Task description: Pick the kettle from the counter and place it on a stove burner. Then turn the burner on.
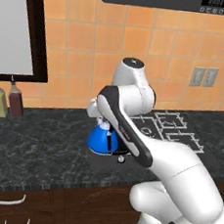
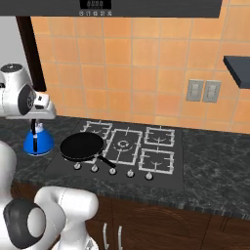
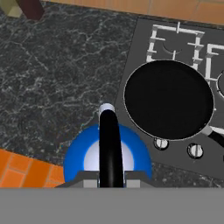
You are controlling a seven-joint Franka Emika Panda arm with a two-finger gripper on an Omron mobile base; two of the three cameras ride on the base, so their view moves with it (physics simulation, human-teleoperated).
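- One kettle (image 2: pixel 38 142) hangs above the counter (image 1: pixel 41 145), at 9 o'clock of the pan (image 2: pixel 82 146).
- Gripper (image 3: pixel 111 181) straddles the kettle's black handle (image 3: pixel 109 144); its fingers clench it.
- Pan covers one burner; free burner (image 2: pixel 157 160) lies at 3 o'clock.

Even, bright rendered light, no clear source. Pics soft, low-res, edges a bit blurry. Faint sheen on the kettle (image 1: pixel 102 140) and white arm (image 1: pixel 176 170). Weak shadow under the frying pan (image 2: pixel 82 146); dark marbled table (image 1: pixel 41 147) w/o glare. No edge distortion.
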